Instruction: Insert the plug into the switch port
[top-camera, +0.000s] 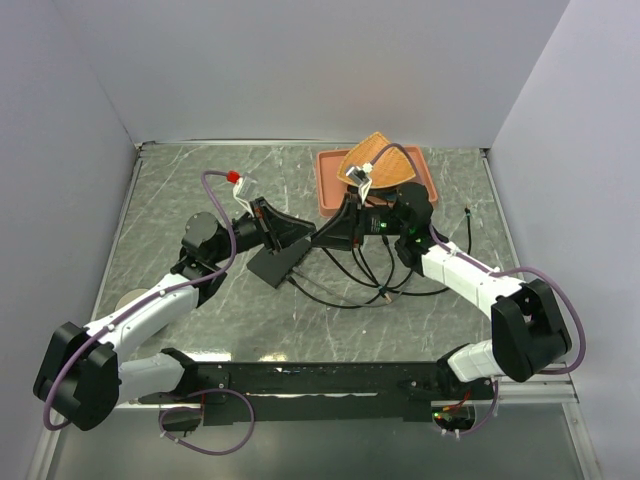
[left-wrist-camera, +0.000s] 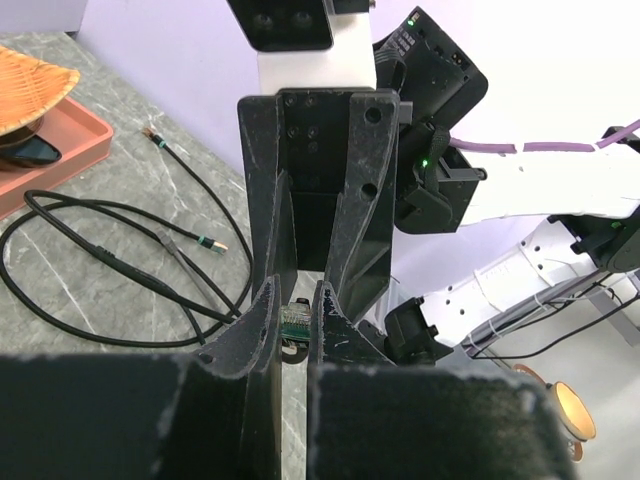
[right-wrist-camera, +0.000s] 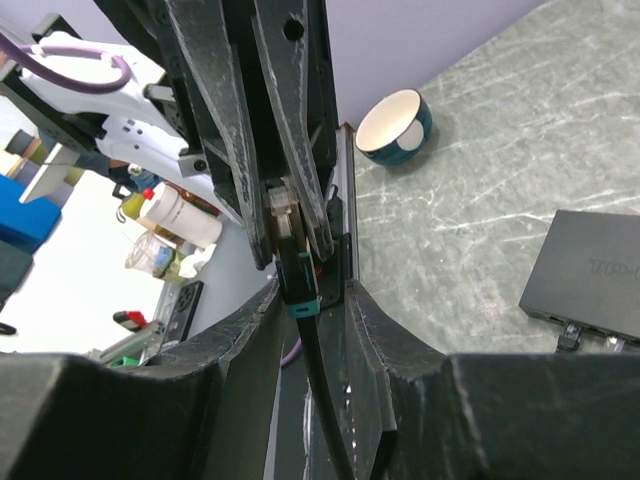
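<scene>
My left gripper (left-wrist-camera: 295, 300) is shut on the clear plug (left-wrist-camera: 294, 322), holding it above the table. In the right wrist view the plug (right-wrist-camera: 283, 212) sits between the left fingers, and its teal boot and black cable (right-wrist-camera: 303, 290) run down between the fingers of my right gripper (right-wrist-camera: 312, 288). Those fingers stand on either side of the boot, with a gap showing on one side. From above, the left gripper (top-camera: 305, 237) and right gripper (top-camera: 328, 237) meet tip to tip. The flat black switch box (top-camera: 275, 263) lies just below them. A small socket, the switch port (right-wrist-camera: 568, 336), shows on its edge.
A terracotta tray (top-camera: 328, 190) with a woven fan-shaped piece stands behind the right gripper. Loose black cables (top-camera: 360, 285) loop on the marble table in front of the right arm. A white and teal bowl (right-wrist-camera: 395, 125) sits at the table's left edge.
</scene>
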